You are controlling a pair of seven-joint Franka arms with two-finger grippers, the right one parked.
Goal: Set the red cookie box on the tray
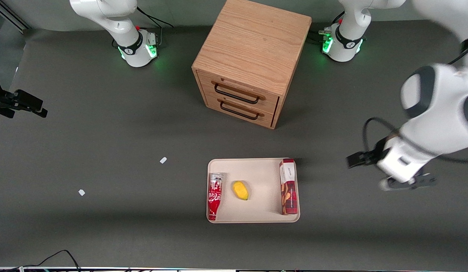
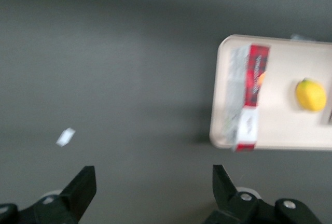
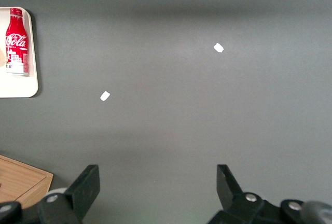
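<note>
Now the red cookie box (image 1: pixel 288 187) lies on the beige tray (image 1: pixel 256 217), along one edge. Well apart, toward the working arm's end, the left gripper (image 2: pixel 154 193) hovers over bare table, jaws wide and empty.

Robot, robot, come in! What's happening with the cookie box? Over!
Gripper open, empty, over bare table beside the tray. Cookie box lying in tray by the rim. Nothing in the way.

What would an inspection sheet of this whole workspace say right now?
Surface: dark grey table, three small white scraps.
Job's things: red cookie box lies on the beige tray, along its rim toward the working arm's end.
Clutter: red soda bottle and yellow fruit also on the tray.
Claw: left arm's claw open, empty, above bare table beside the tray.
Cables: black cable at the table edge nearest the camera.
Surroundings: wooden drawer cabinet, both drawers shut.
</note>
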